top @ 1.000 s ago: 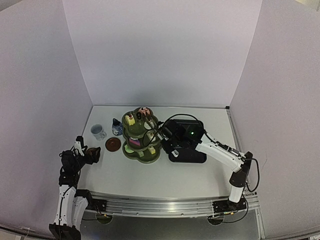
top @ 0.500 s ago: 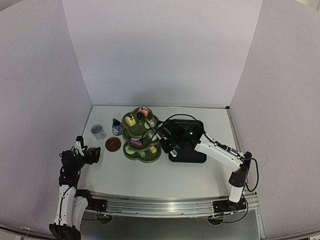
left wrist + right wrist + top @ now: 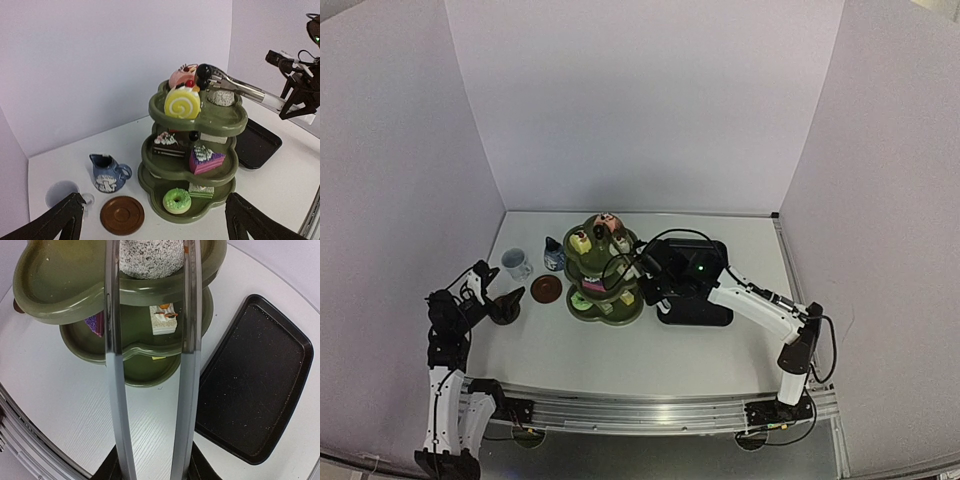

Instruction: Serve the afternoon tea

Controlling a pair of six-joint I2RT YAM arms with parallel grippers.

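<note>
The dark green three-tier stand point(image 3: 215, 119) holds several tiny cakes: a yellow swirl roll point(image 3: 182, 102) and a speckled cake point(image 3: 150, 257) on top, a pink-and-purple slice point(image 3: 206, 159) in the middle, a green doughnut point(image 3: 177, 200) at the bottom. My right gripper point(image 3: 152, 471) is shut on the metal tongs point(image 3: 114, 365), whose two tips flank the speckled cake on the top tier. The blue-and-white pot point(image 3: 107, 172), white mug point(image 3: 62, 192) and a brown coaster point(image 3: 122, 215) stand left of the stand. My left gripper point(image 3: 155, 225) hangs open and empty above the table, facing them.
The black tray point(image 3: 255, 385) lies right of the stand point(image 3: 603, 300), under my right arm point(image 3: 750, 300). White walls close the table on three sides. In the top view the mug point(image 3: 516, 263), pot point(image 3: 554, 254) and coaster point(image 3: 546, 289) sit between my left gripper point(image 3: 492, 292) and the stand.
My left gripper has lifted and tipped back from the table's left edge. The tongs in my right gripper have spread slightly at the top tier.
</note>
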